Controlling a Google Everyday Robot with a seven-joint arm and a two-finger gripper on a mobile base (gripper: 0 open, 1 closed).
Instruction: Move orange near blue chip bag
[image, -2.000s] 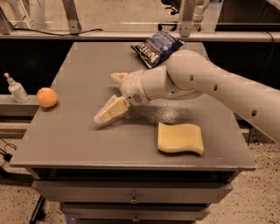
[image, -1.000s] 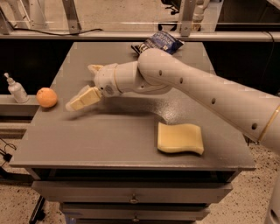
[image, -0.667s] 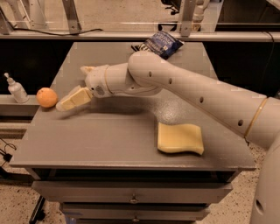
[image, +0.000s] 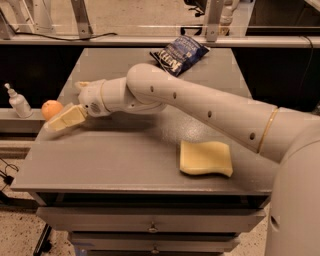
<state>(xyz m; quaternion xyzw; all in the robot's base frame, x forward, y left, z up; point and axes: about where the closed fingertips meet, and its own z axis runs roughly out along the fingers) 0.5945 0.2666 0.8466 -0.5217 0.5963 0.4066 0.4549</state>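
The orange sits at the table's far left edge. My gripper is right beside it, open, with one pale finger lying along the orange's near side and the other finger behind it. The orange is partly hidden by the near finger. I cannot tell if a finger touches it. The blue chip bag lies at the back of the table, right of centre, far from the orange. My arm stretches across the table from the right.
A pale yellow sponge lies at the front right of the grey table. A small white bottle stands on a ledge left of the table. Drawers sit below the table's front edge.
My gripper has swept left across the table from its middle to the orange at the left edge. The orange, bag and sponge have stayed in place.
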